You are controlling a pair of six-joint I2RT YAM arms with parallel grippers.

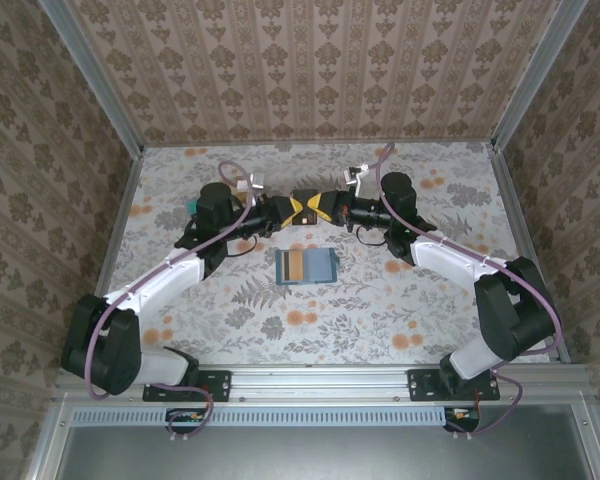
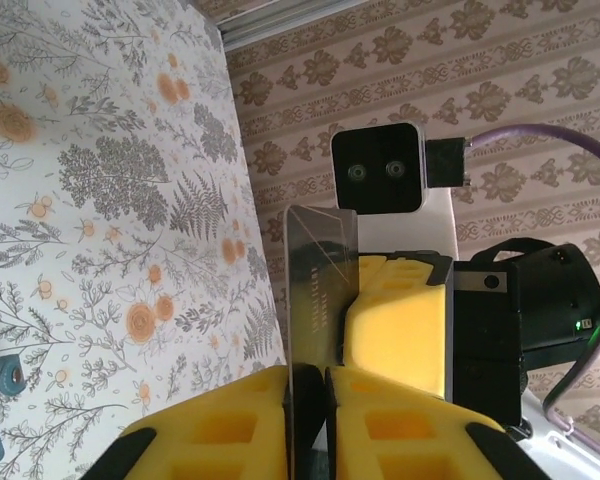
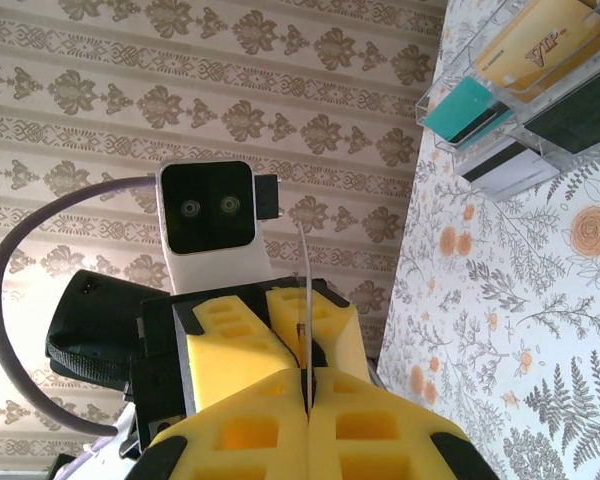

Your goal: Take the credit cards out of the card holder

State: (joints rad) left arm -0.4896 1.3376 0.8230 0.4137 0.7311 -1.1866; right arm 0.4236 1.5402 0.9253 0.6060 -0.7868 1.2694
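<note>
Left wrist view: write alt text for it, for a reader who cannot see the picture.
The left gripper is closing on a thin grey card on edge between its yellow fingers, and the right gripper's yellow fingers grip the same card from the far end. The floral table lies to the left, with a patterned wall behind.

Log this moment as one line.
left gripper: closing on grey card | right gripper: shut on same card | card holder: open on table, cards inside
</note>
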